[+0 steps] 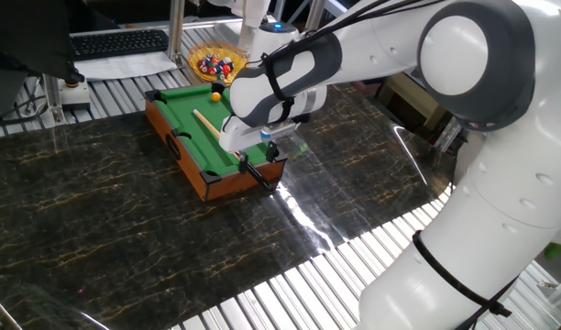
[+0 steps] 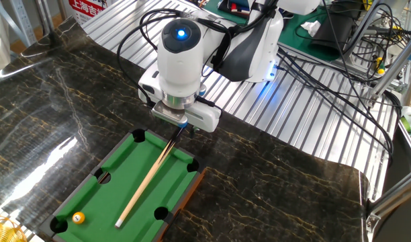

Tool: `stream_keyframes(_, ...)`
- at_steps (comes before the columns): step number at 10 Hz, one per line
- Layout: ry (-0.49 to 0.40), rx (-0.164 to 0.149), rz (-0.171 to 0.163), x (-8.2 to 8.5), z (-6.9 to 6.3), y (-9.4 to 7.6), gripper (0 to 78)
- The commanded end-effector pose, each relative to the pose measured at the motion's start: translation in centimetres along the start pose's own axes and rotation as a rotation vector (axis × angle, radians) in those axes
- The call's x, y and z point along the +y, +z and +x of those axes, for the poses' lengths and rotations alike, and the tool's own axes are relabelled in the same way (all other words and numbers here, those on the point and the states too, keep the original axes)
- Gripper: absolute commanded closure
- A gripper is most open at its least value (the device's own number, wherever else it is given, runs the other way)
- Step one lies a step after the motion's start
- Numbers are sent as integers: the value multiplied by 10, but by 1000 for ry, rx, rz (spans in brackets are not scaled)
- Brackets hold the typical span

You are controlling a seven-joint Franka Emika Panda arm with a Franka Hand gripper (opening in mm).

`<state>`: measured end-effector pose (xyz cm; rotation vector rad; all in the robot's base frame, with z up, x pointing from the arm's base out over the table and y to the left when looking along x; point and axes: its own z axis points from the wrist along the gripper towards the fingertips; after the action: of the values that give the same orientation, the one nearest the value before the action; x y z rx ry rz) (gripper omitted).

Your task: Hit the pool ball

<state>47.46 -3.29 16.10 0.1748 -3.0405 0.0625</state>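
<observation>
Two-finger gripper (image 2: 181,123) at the dark butt of the long wooden cue stick (image 2: 146,186)
Cue lies slantwise across the green-felt miniature pool table (image 2: 135,171); tiny glossy orange pool ball (image 2: 78,218) sits near the far corner (beside a pocket), apart from the cue tip.

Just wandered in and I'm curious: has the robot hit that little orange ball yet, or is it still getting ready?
Not yet. The gripper is at the dark butt end of the cue stick, which lies on the green felt. The pool ball sits beside the tip, not touching. The strike is left.
</observation>
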Motion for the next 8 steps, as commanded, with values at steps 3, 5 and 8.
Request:
stream_keyframes(3,5,-4,-9,0,-1,-1,1)
stream_keyframes(5,10,0,-19,5,16,11,1)
stream_keyframes(8,13,-11,-19,8,24,16,1)
